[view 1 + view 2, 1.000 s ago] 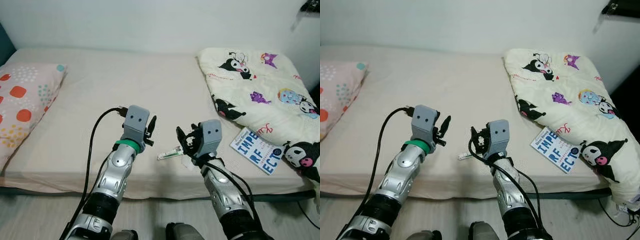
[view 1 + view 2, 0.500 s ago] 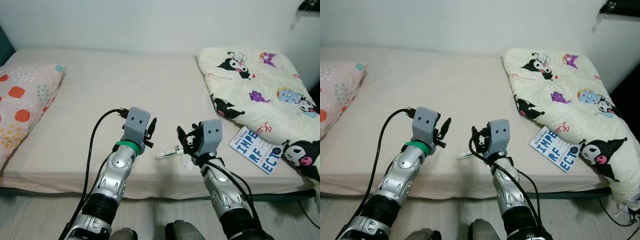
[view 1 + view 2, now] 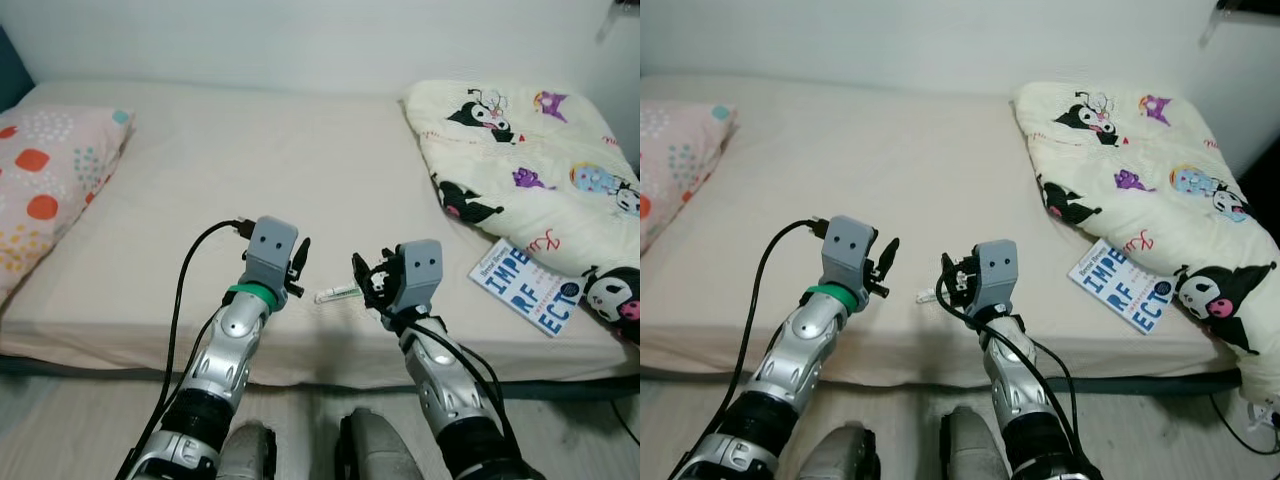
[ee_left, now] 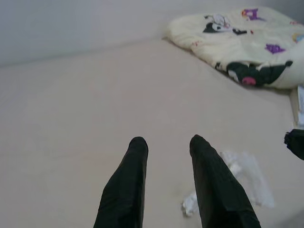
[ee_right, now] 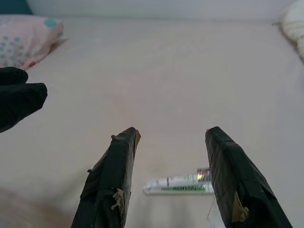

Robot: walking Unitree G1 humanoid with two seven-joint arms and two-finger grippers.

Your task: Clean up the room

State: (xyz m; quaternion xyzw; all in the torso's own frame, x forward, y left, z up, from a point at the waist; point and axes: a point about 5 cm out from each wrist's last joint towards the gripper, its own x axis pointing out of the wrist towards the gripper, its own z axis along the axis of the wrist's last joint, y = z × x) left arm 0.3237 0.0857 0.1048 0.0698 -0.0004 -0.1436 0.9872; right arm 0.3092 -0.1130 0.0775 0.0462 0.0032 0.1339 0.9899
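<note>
A small white and green tube (image 3: pixel 337 294) lies on the beige bed sheet (image 3: pixel 250 170) near the front edge. My left gripper (image 3: pixel 300 262) hovers open just left of it, its two fingers (image 4: pixel 137 156) apart with nothing between them. My right gripper (image 3: pixel 368 280) stands open just right of the tube, pointing level forward over the bed. In the right wrist view the tube (image 5: pixel 180 185) lies on the sheet between the two spread fingers (image 5: pixel 116 161). A crumpled clear wrapper (image 4: pixel 242 166) lies beside the tube.
A blue and white book (image 3: pixel 527 290) lies at the bed's front right, partly under a cream cartoon-print blanket (image 3: pixel 530 150). A spotted pillow (image 3: pixel 50 180) sits at the left. The wall runs behind the bed, and floor and my feet (image 3: pixel 300 455) are below.
The whole view has shifted, with the bed sliding up in the picture, so the camera moved. Both grippers stay open on either side of the tube, which now lies slightly closer to them.
</note>
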